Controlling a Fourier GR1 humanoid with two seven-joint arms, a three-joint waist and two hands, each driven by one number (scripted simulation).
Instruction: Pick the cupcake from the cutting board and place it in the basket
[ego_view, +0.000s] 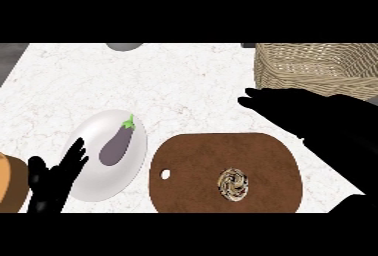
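A small cupcake with swirled brown and cream frosting sits on the brown cutting board, right of its middle. The woven basket stands at the back right of the counter. My right hand hovers flat between the basket and the board's far edge, fingers straight and pointing left, holding nothing; it is well above and behind the cupcake. At the lower left, my left hand rests open with its fingers up, beside the white plate.
A white plate with a purple eggplant lies left of the board. An orange-brown object shows at the left edge. A grey object peeks in at the back.
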